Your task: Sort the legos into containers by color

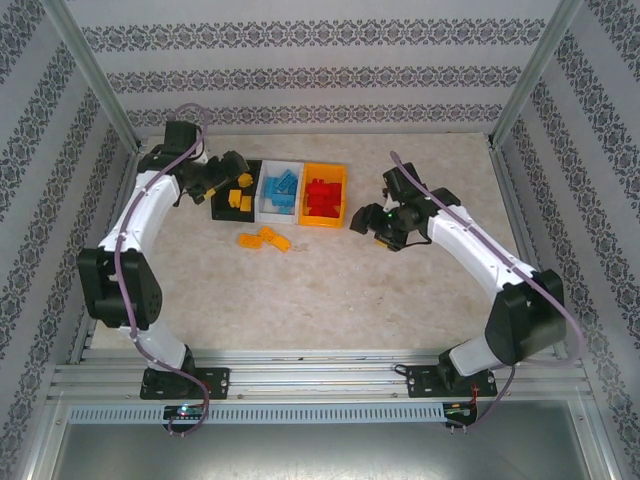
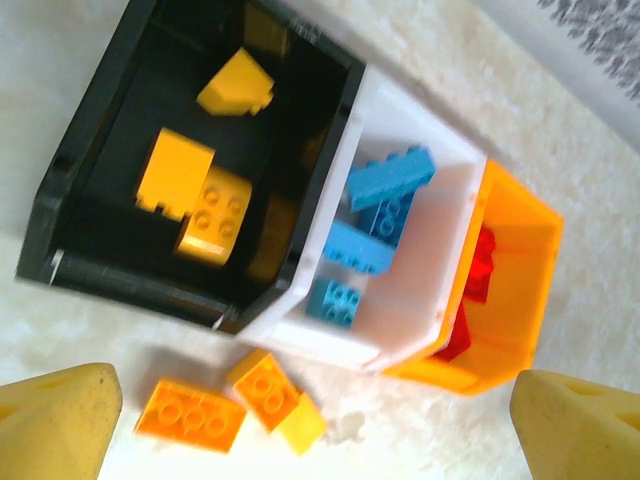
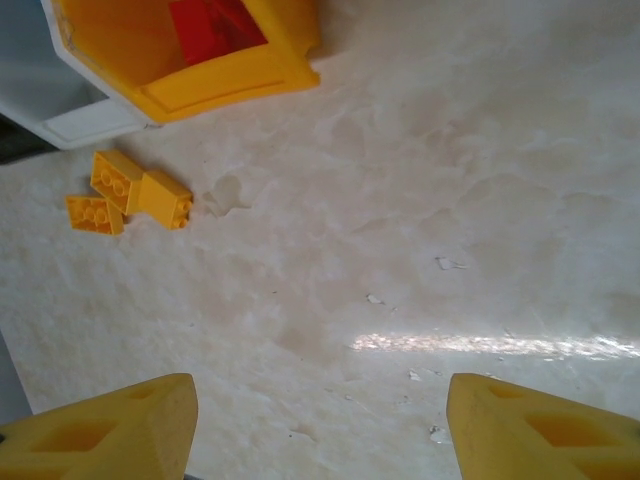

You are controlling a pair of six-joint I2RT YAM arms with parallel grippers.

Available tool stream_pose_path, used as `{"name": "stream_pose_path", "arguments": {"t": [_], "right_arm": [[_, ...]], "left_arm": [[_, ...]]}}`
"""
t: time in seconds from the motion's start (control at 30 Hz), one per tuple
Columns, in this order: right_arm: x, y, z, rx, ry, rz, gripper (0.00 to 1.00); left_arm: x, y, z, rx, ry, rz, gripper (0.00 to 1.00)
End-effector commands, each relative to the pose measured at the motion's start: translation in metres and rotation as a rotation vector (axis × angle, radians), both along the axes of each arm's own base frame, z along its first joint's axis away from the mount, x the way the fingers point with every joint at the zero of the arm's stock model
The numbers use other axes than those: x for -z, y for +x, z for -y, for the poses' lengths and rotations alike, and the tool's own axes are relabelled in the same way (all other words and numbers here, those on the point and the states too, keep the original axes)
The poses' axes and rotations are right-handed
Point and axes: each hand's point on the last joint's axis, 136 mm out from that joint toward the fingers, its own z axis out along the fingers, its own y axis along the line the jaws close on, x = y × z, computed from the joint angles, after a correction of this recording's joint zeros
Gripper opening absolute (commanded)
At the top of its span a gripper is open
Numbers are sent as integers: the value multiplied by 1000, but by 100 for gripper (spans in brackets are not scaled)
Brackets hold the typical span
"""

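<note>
As the loose yellow bricks lie touching, the left gripper or right gripper, both wide and empty, may scatter them.

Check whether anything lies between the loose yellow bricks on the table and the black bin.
Nothing visible does. The three yellow bricks lie on bare table just outside the near wall of the black bin; only that wall must be lifted over.

Bright, even light; glare streaks the table; close legos look blurred.
</note>
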Motion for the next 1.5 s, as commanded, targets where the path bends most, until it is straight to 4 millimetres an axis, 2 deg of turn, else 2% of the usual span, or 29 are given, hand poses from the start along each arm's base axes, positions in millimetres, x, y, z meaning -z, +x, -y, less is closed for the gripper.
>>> {"name": "stream_pose_path", "arguments": {"t": [0.0, 0.07, 0.2, 0.3, 0.4, 0.53, 0.67, 1.0, 1.2, 1.47], "right_arm": [[0, 8, -24, -84, 19, 9, 69], [6, 11, -34, -121, 12, -11, 70], [14, 14, -49, -157, 12, -30, 70], [18, 13, -56, -169, 19, -33, 70], [21, 9, -57, -171, 20, -37, 70], [22, 2, -53, -157, 20, -35, 70], [20, -4, -43, -139, 12, -23, 70], [16, -9, -19, -85, 8, -10, 70], [16, -8, -11, -56, 11, -5, 70], [18, 1, -12, -48, 21, -13, 70]], "left_arm": [[12, -41, 3, 69, 41, -64, 100], [20, -61, 6, 99, 50, -82, 100], [43, -98, 14, 205, 184, -143, 100], [66, -114, 21, 278, 256, -209, 100], [87, -118, 33, 366, 314, -243, 100], [113, -114, 41, 473, 422, -297, 100], [130, -102, 45, 524, 472, -311, 100], [145, -69, 40, 533, 582, -318, 99], [166, -66, 46, 556, 560, -356, 97], [177, -58, 42, 547, 594, -371, 91]]}}
